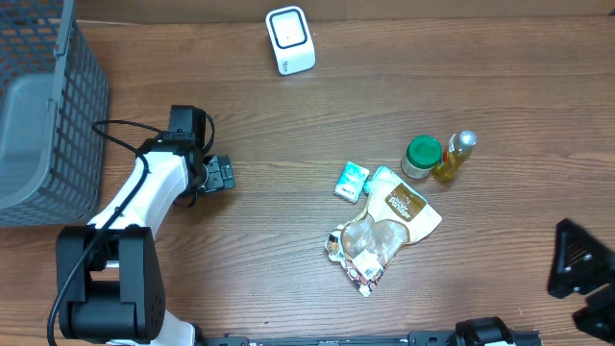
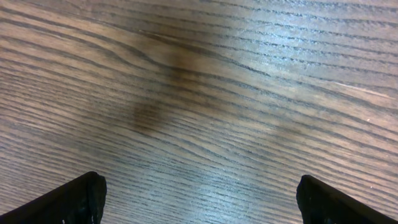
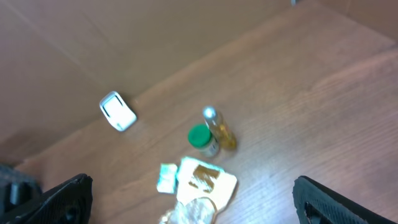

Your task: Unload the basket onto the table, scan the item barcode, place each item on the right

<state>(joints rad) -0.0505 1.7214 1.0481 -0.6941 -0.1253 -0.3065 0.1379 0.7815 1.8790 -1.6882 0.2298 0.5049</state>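
Shop checkout — scanner (image 1: 289, 39), basket (image 1: 82, 86)

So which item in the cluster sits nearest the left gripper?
The small teal packet, at the cluster's left edge; the jar, bottle, pouch and clear bag all lie farther from the left gripper.

- We see a brown wooden table (image 1: 259, 274) with dark lines in the wood.
- A plain brown wall (image 3: 74, 37) stands behind it.
- A gray basket (image 1: 85, 101) sits at the left.
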